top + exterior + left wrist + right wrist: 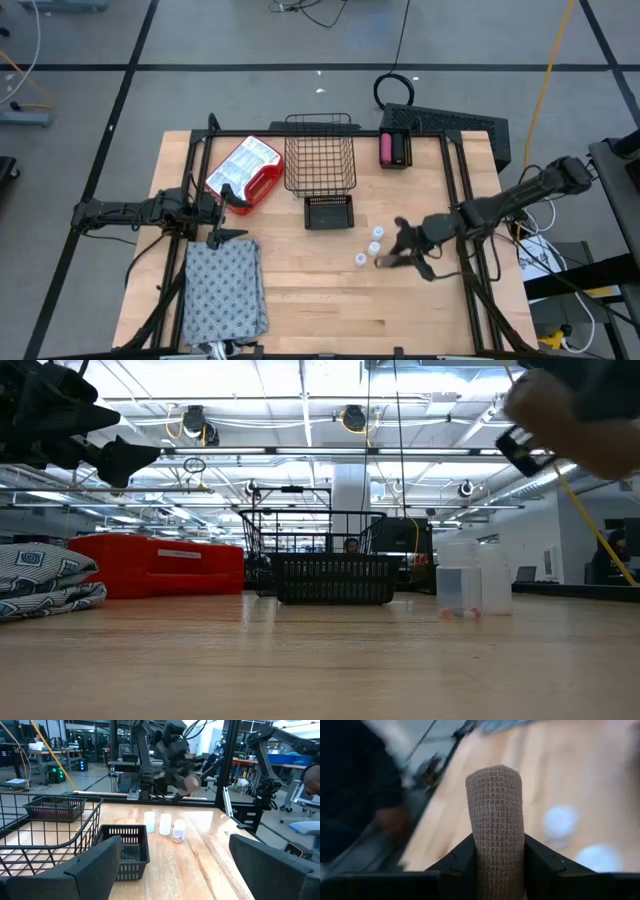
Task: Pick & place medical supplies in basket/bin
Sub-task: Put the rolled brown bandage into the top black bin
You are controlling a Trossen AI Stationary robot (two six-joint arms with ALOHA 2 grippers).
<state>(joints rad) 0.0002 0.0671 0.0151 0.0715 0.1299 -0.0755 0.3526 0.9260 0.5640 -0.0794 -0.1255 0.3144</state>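
The right gripper (497,870) is clamped on the small brown block (496,827), a rounded roll with a coarse woven, gauze-like surface that stands between the two dark fingers. In the high view that gripper (405,250) sits right of centre above the wooden table (320,300), with the brown block (381,262) at its tip. Just left of it, three white round vials (371,246) stand in a short diagonal row on the bare wood.

At lower left of the high view lies the grey dotted-pattern cloth (224,290), folded into a soft rectangle. Above it the left gripper (228,218) hangs with fingers spread wide and holding nothing; its wrist view shows the two dark fingers (90,870) far apart.

Toward the centre is a small black slotted bin (329,212), and directly behind it the black wire-mesh basket (320,160) with open grid walls. A red and white packet (243,173) lies left of the basket. At the upper right, the pink block (385,149) rests in another small black bin (401,148).
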